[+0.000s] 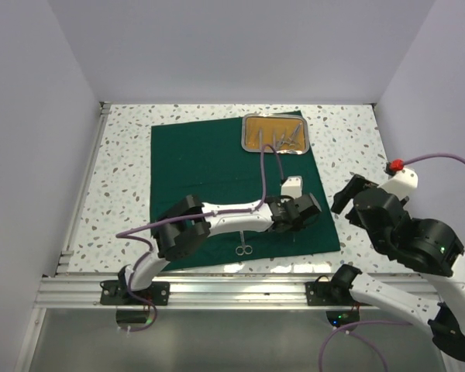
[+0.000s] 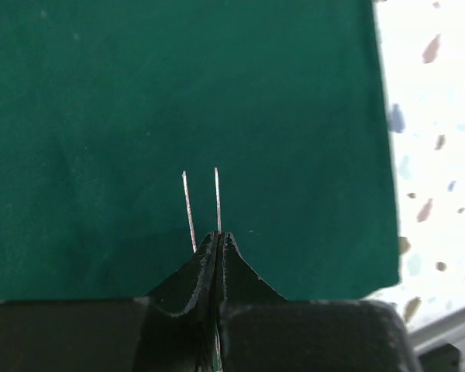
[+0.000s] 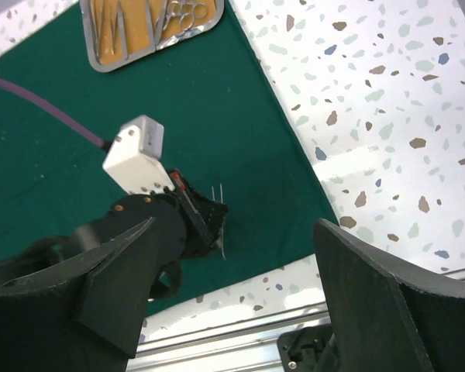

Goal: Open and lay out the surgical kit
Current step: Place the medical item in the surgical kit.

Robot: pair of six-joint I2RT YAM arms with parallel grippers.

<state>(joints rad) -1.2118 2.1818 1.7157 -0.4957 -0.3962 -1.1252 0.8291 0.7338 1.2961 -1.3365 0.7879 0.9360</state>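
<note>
Nearest me, small scissors (image 1: 245, 249) lie on the green cloth (image 1: 201, 170) at its 6 o'clock edge. The cloth is spread flat on the speckled table (image 1: 124, 178). A little farther in, toward 4 o'clock on the cloth, the left end effector (image 2: 218, 236) is clamped tight on thin tweezers (image 2: 217, 198). Their two prongs stick out past the fingertips over the cloth, but I cannot tell whether they touch it. Off the cloth's 3 o'clock edge, the right end effector (image 1: 345, 195) hangs above the table with its fingers spread wide and nothing between them. Farthest off, at 1 o'clock on the cloth, the steel tray (image 1: 256, 136) holds a ring-handled instrument (image 3: 178, 12) and slim silver pieces on its tan lining.
</note>
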